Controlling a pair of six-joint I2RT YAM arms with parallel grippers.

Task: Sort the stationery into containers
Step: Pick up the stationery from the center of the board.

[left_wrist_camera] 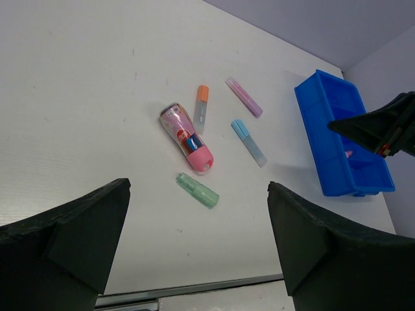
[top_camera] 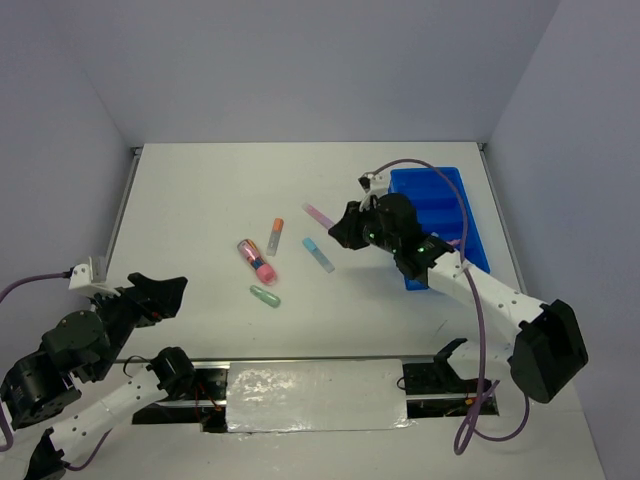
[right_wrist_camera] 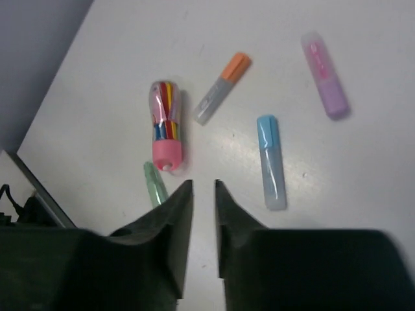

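Observation:
Five stationery pieces lie mid-table: a lilac marker (top_camera: 318,214) (right_wrist_camera: 325,75), a blue marker (top_camera: 318,254) (right_wrist_camera: 270,162), an orange-capped grey pen (top_camera: 274,236) (right_wrist_camera: 222,87), a fat pink-capped pen (top_camera: 256,260) (right_wrist_camera: 166,126) and a green marker (top_camera: 264,296) (right_wrist_camera: 154,183). The blue tray (top_camera: 443,190) (left_wrist_camera: 322,139) stands at the right, with something small and pink inside. My right gripper (top_camera: 338,228) (right_wrist_camera: 203,183) hovers left of the tray above the markers, its jaws a narrow gap apart and empty. My left gripper (top_camera: 168,295) (left_wrist_camera: 198,183) is wide open and empty at the near left.
A metal strip (top_camera: 310,392) runs along the table's near edge between the arm bases. Grey walls enclose the table at the back and sides. The right arm's purple cable (top_camera: 470,215) arcs over the tray.

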